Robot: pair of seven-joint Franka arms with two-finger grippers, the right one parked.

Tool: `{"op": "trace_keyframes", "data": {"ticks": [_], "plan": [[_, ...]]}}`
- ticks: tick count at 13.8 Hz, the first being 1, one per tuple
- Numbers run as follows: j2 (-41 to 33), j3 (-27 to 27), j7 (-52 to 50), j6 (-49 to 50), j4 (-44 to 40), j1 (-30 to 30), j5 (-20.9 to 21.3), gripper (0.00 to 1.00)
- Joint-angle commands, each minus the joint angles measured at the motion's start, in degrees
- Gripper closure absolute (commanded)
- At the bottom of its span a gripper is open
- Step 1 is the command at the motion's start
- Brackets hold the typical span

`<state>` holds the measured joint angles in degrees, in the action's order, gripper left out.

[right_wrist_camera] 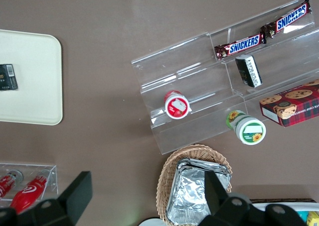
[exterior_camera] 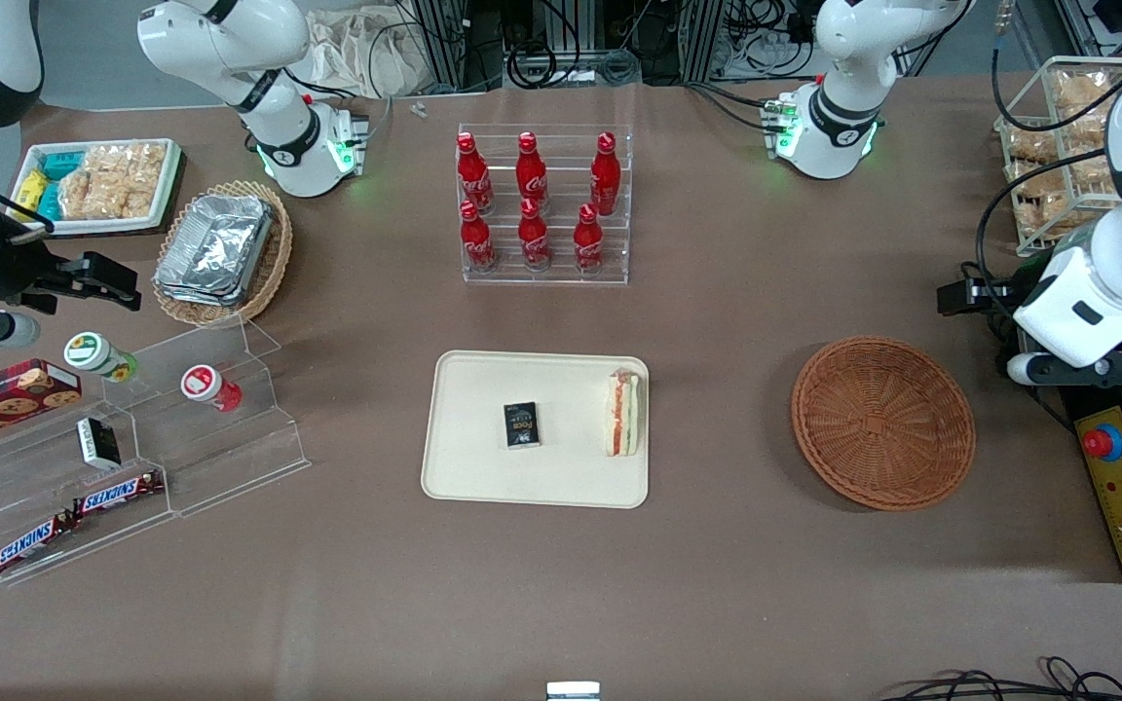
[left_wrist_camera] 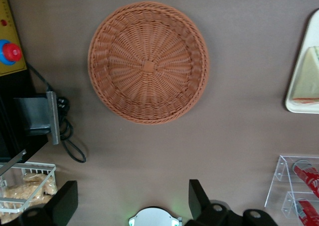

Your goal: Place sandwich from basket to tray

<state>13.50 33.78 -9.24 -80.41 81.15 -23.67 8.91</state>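
The sandwich (exterior_camera: 622, 414) lies on the cream tray (exterior_camera: 483, 477), at the tray's edge toward the working arm's end. The sandwich's corner (left_wrist_camera: 309, 79) and the tray's rim (left_wrist_camera: 298, 105) also show in the left wrist view. The round reddish-brown basket (exterior_camera: 882, 422) is empty, as the left wrist view (left_wrist_camera: 148, 61) shows. My left gripper (exterior_camera: 962, 295) hangs high over the table beside the basket, toward the working arm's end. Its fingers (left_wrist_camera: 197, 196) stand wide apart with nothing between them; the gripper (left_wrist_camera: 132, 187) is open.
A small black box (exterior_camera: 521, 424) lies on the tray. A clear rack of red bottles (exterior_camera: 542, 204) stands farther from the camera. A yellow emergency-stop box (exterior_camera: 1121, 487) and a wire snack rack (exterior_camera: 1058, 146) are at the working arm's end. A foil-filled tan basket (exterior_camera: 225, 251) and an acrylic stand (exterior_camera: 132, 458) are at the parked arm's end.
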Motion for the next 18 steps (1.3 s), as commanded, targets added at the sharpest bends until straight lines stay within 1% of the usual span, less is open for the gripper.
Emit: {"op": "trace_keyframes", "data": {"ticks": [1,3,5,6,7,8,9,10,11,12,15,17,18], "plan": [[-2.08,0.41,1.42,-1.76,2.87,-3.14,0.31,0.01],[-2.43,0.41,3.96,-1.94,3.31,-4.71,0.23,0.01],[-3.83,-0.11,5.37,-3.25,4.8,-4.29,-0.21,0.01],[-4.71,-2.73,5.9,-4.13,5.94,-3.15,-0.65,0.01],[-6.37,-7.36,6.43,-5.44,7.6,0.86,-2.57,0.01],[-8.47,-14.11,6.87,-7.54,10.14,5.78,-4.5,0.01],[-10.93,-19.92,7.57,-9.65,13.56,11.13,-5.56,0.01],[-13.3,-24.76,8.45,-12.2,17.16,15.1,-6.36,0.01],[-14.72,-28.12,8.71,-14.22,19.46,18.36,-6.71,0.01],[-14.65,-29.81,8.8,-14.51,19.57,20.13,-6.72,0.01],[-14.03,-30.44,8.54,-14.68,18.7,22.43,-6.72,0.01],[-12.28,-33.15,8.19,-13.98,17.03,24.88,-6.72,0.01],[-12.1,-33.16,8.19,-14.07,16.85,24.98,-6.72,0.01]]}}
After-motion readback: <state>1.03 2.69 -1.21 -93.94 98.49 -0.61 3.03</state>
